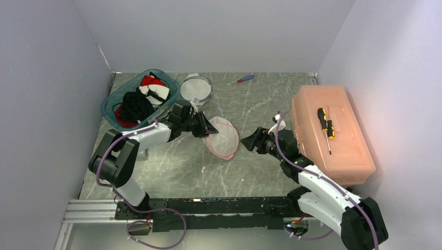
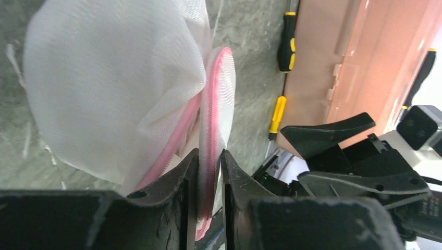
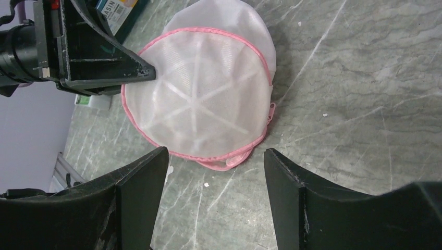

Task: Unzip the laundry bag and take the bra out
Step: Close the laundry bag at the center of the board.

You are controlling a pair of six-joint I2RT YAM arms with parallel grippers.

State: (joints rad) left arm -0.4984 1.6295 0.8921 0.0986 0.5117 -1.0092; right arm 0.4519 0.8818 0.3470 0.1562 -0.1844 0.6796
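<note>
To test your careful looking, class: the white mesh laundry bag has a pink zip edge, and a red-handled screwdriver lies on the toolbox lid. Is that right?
Not quite. The screwdriver on the toolbox lid has a yellow-and-black handle, as the top external view shows. The white mesh laundry bag does have a pink zip edge.

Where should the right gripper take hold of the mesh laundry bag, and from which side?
Probably the pink loop on the laundry bag rim, approached from the right gripper side: it juts toward those open fingers, clear of the left gripper at the opposite rim.
</note>
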